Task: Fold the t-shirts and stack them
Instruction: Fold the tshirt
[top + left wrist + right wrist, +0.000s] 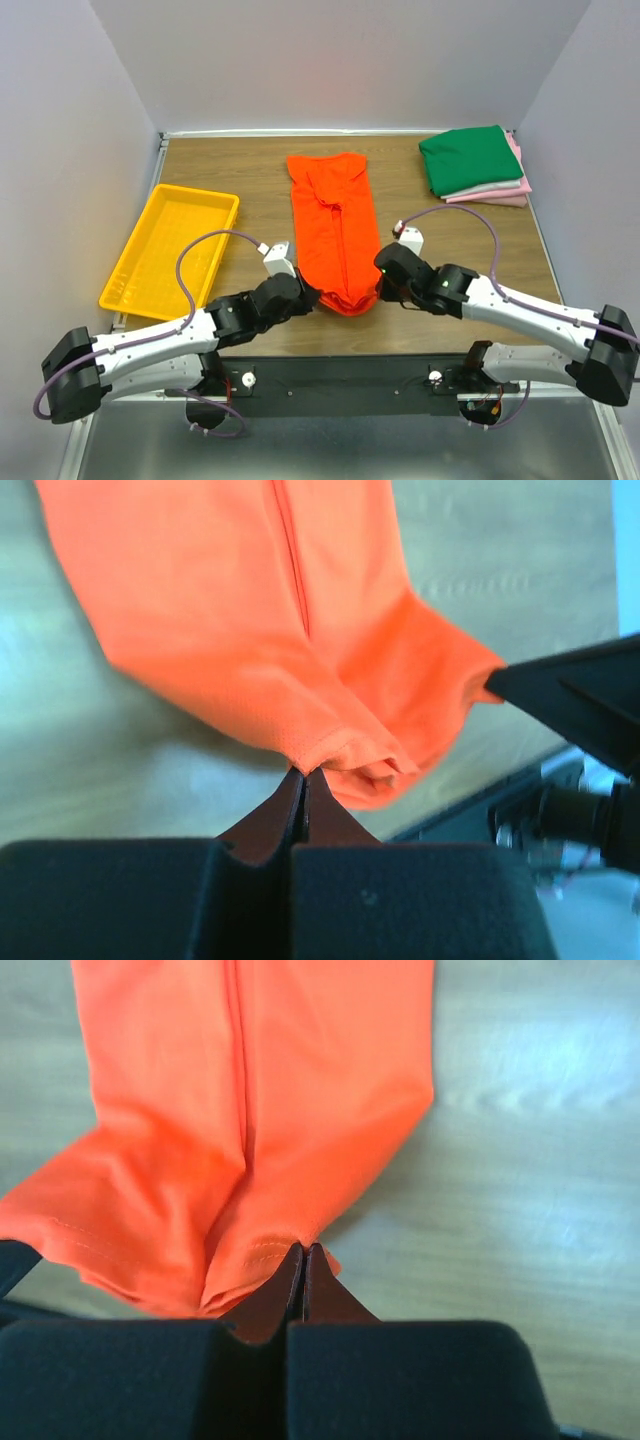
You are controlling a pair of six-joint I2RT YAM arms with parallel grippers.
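The bright orange t-shirt (pixel 332 225) lies folded into a long strip down the middle of the table, its near end bunched. My left gripper (pixel 312 296) is shut on the near left corner of the orange shirt (pixel 300 630). My right gripper (pixel 381 285) is shut on the near right corner of the orange shirt (pixel 250 1110). Both pinch the hem at their fingertips, well above the table. A stack of folded shirts sits at the far right: dark green (pixel 470 158) on top, white (pixel 497 188) and pink (pixel 505 199) edges below.
A yellow plastic tray (pixel 170 245) lies at the left of the wooden table (pixel 240 170). Grey walls close in the left, back and right sides. The table's near edge with the arm bases runs along the bottom.
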